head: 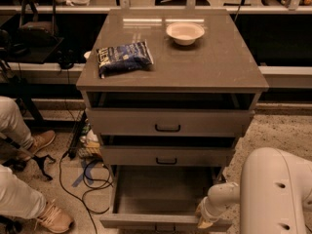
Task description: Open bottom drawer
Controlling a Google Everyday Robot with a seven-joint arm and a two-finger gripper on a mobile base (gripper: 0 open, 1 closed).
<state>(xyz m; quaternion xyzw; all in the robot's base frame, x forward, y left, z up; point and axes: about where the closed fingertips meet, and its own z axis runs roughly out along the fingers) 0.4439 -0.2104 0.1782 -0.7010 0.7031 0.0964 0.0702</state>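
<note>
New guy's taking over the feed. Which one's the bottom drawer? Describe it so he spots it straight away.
Find the grey-brown cabinet with a bowl and a blue bag on top. Of its three drawers, the bottom drawer is lowest, with the gripper at its right front corner. Unlike the two above, it is pulled far out, its inside showing.

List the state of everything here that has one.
bottom drawer: pulled far out, looks empty
middle drawer: pushed in, or nearly
top drawer: pushed in, or nearly
bowl: upright on the cabinet top
bag: lying flat there
pincer: at the bottom drawer's front, right end
</note>
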